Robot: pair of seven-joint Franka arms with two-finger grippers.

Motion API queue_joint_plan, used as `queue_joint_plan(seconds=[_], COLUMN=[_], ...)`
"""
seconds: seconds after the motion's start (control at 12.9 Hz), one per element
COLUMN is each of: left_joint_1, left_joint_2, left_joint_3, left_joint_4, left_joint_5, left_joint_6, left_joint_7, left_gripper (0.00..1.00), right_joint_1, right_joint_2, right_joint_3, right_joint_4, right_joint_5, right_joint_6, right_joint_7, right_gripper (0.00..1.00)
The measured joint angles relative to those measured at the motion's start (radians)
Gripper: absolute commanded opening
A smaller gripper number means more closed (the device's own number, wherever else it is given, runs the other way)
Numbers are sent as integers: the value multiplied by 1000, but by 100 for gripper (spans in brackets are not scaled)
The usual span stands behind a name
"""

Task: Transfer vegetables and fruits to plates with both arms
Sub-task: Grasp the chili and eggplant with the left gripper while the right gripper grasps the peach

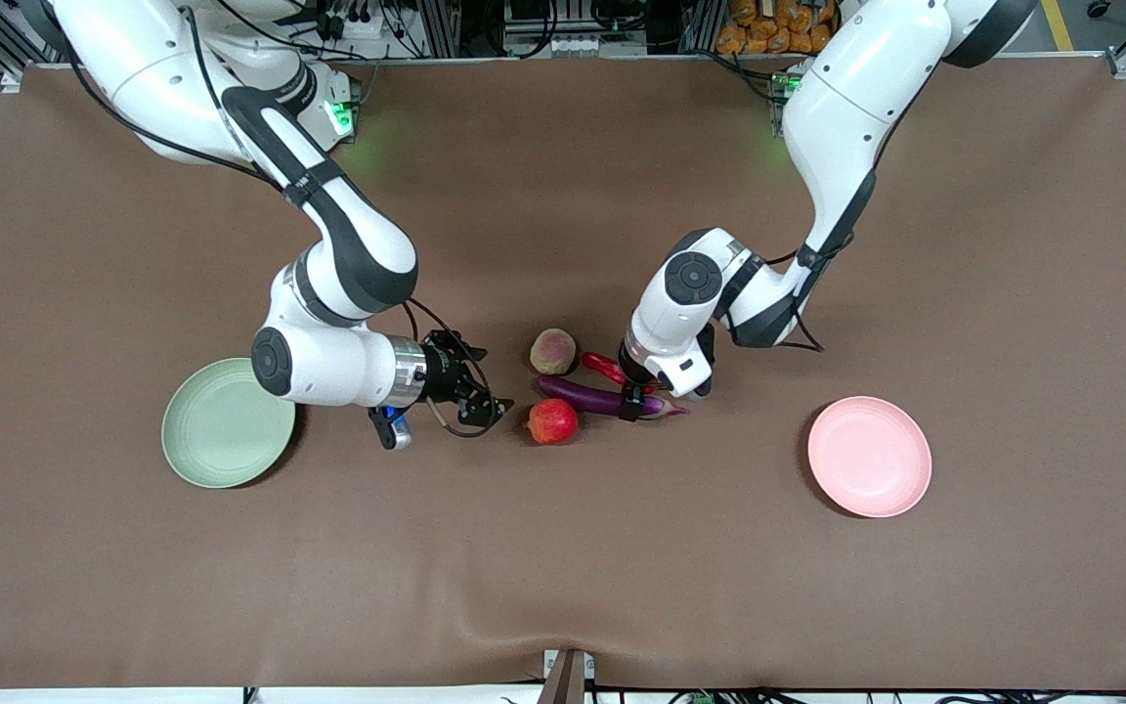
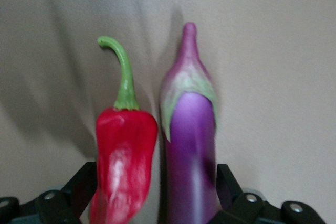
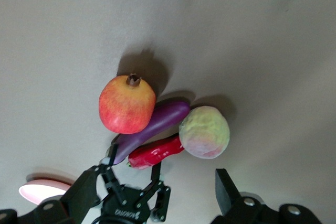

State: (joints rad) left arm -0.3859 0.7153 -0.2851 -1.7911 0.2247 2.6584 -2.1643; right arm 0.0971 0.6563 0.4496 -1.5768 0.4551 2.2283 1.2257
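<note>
Purple eggplant [image 1: 590, 396] was straddled by the spread left gripper [image 1: 633, 399], chili [image 1: 604, 368] just beside, ready for pinching. Beside the eggplant, near the pomegranate [image 1: 552, 421], the right gripper [image 1: 485, 396] was held spread.

- Eggplant [image 1: 590, 396], chili [image 1: 605, 368], peach [image 1: 553, 351], pomegranate [image 1: 552, 421] clustered mid-surface [image 1: 563, 567].
- Peach farthest from front camera, pomegranate nearest, eggplant between them.
- Chili just beside eggplant, on the side away from front camera, next to peach.
- Pomegranate touching or just beside the eggplant end toward right arm's end.
- One plate [image 1: 228, 422] toward right arm's end, other plate [image 1: 870, 456] toward left arm's end; both well apart from cluster, nothing on either.
- Left end effector [image 1: 643, 399] down at the eggplant's stem end, open, fingers [image 2: 227, 182] straddling eggplant and chili.
- Right end effector [image 1: 499, 403] open, well above the surface, just beside pomegranate, between it and the nearer plate.
</note>
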Motion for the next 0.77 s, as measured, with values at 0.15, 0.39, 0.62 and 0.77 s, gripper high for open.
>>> queue_joint_plan(seconds=[0.15,0.39,0.62,0.77], left_joint_1=[-25,-32,-32,-31], left_joint_2=[12,19,19,19], left_joint_3=[24,32,35,37], left_joint_4=[0,0,2,7], left_joint_5=[5,8,8,9], left_joint_6=[7,11,12,12], left_joint_7=[-1,-1,-1,-1], left_gripper=[100,100,100,100], right_joint_1=[22,59,61,62], right_joint_2=[6,7,3,-3], right_joint_3=[2,2,3,6], right_joint_4=[0,-22,-83,-107], right_joint_5=[2,-26,-49,-56], right_joint_6=[37,40,39,39], right_joint_7=[1,-30,-200,-288], right_gripper=[100,100,100,100])
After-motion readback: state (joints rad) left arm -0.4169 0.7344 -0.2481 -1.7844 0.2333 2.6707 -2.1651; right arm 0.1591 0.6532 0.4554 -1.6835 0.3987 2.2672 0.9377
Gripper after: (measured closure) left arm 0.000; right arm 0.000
